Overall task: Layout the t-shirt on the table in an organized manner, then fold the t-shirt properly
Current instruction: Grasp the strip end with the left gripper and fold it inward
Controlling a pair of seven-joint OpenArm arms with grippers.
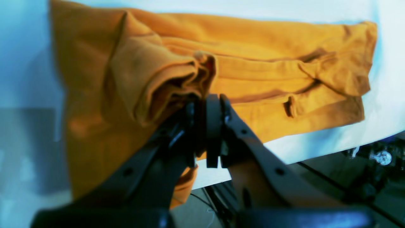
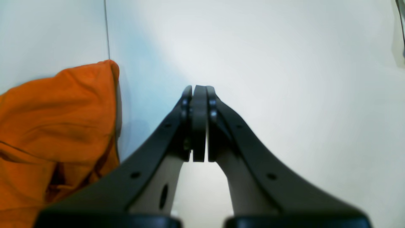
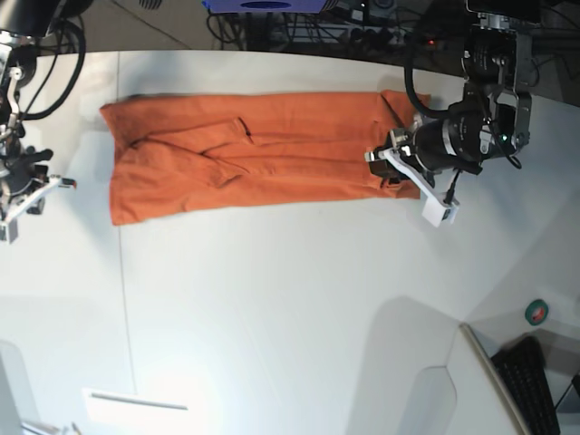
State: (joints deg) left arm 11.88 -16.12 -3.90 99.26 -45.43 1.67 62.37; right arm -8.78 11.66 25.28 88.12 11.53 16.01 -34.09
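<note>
Left wrist view: the left gripper point(image 1: 205, 126) has its jaws pressed together on a bunched fold of the t-shirt point(image 1: 253, 63). The cloth puckers up at the fingertips and the rest of the garment runs away from them as a long band.
Shirt in left wrist view: it lies on the table point(image 1: 386, 104), with one long side near the table's far edge, where dark floor and cables show.
Right wrist view: the right gripper point(image 2: 199, 123) has its jaws together on nothing, only bare white table point(image 2: 284, 63) under and ahead of it.
Shirt in right wrist view: one short end of the t-shirt point(image 2: 57, 126) lies just to the side of the fingers, near but apart from them, beside a thin dark seam line point(image 2: 107, 28).
Base view: the t-shirt point(image 3: 263, 159) is a long narrow band lying parallel to the table's far edge and near it, on the table point(image 3: 290, 299).
Long axis: it runs from the left gripper point(image 3: 391, 163) at one short end toward the right gripper point(image 3: 23, 195), which stands just off the other short end.
Nearer arm: the left, since it already has cloth clamped.
Judgement: the next fold probably carries the held end along the long axis toward the right arm's end, so the pull should stay in line with the band.
</note>
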